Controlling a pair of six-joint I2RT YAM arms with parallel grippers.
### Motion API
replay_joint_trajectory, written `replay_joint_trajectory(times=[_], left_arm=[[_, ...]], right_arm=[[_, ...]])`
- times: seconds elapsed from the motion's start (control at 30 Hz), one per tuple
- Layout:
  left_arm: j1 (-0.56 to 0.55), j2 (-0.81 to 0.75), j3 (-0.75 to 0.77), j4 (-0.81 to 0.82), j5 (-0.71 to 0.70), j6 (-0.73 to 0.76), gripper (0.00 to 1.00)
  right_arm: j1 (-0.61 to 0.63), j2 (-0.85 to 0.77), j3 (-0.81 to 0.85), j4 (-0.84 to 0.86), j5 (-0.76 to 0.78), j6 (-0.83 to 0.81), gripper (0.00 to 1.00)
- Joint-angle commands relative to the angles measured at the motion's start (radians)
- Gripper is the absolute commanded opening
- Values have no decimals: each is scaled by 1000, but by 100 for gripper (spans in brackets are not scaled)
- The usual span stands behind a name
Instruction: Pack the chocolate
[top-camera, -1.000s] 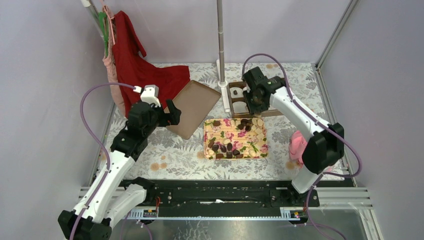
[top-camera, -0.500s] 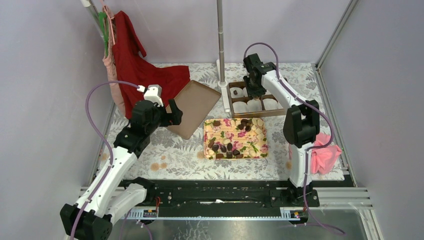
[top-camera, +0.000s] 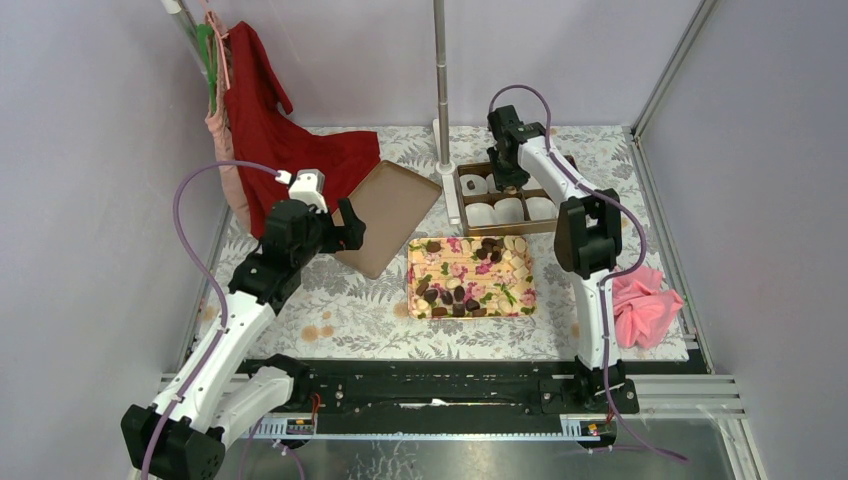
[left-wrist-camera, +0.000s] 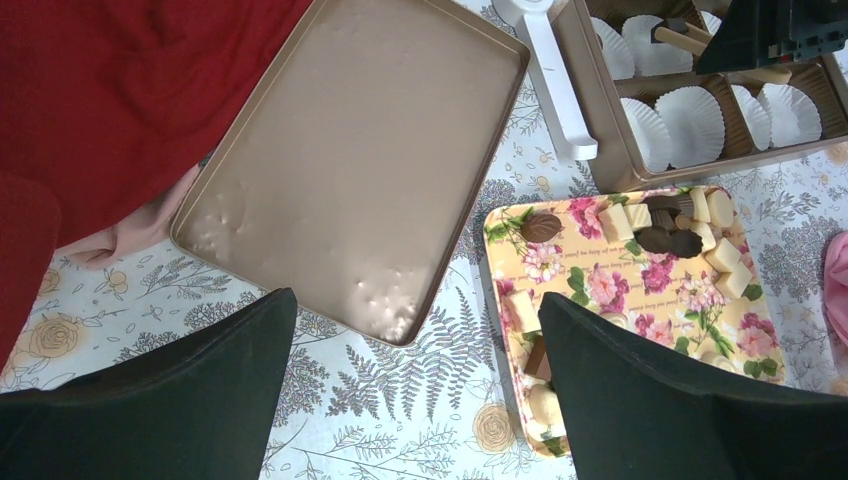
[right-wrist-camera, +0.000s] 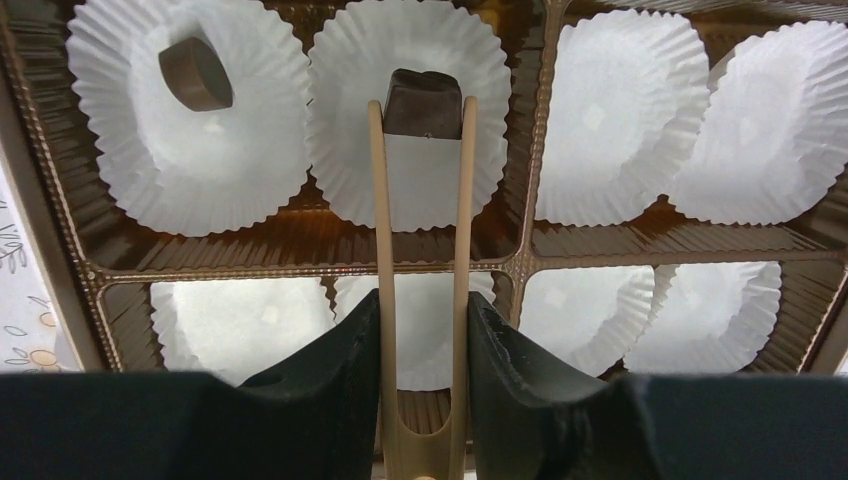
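Right gripper (right-wrist-camera: 422, 330) is clamped narrow on a pair of tan tongs (right-wrist-camera: 379, 220). The tongs pinch a squarish dark chocolate (right-wrist-camera: 424, 103) over the second paper cup (right-wrist-camera: 345, 150) from the left in the far row of the gold box (right-wrist-camera: 300, 250). A round piece (right-wrist-camera: 195, 73) sits in the cup at that row's left corner. More chocolates (left-wrist-camera: 670, 240) lie on the floral tray (left-wrist-camera: 640, 290), mid-table. Left gripper (left-wrist-camera: 415, 305), spread wide and empty, hovers over the brown lid (left-wrist-camera: 360, 160).
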Motion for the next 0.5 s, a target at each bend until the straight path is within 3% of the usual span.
replay_joint_trajectory(times=[0.0, 0.17, 0.47], left_arm=[[6, 5, -10, 23, -12, 25, 99], [6, 6, -10, 24, -5, 25, 99], [6, 8, -10, 24, 0, 25, 99]], right_arm=[[-2, 17, 50, 2, 17, -18, 25], [-3, 21, 40, 0, 6, -21, 30], [-4, 16, 44, -10, 14, -27, 47]])
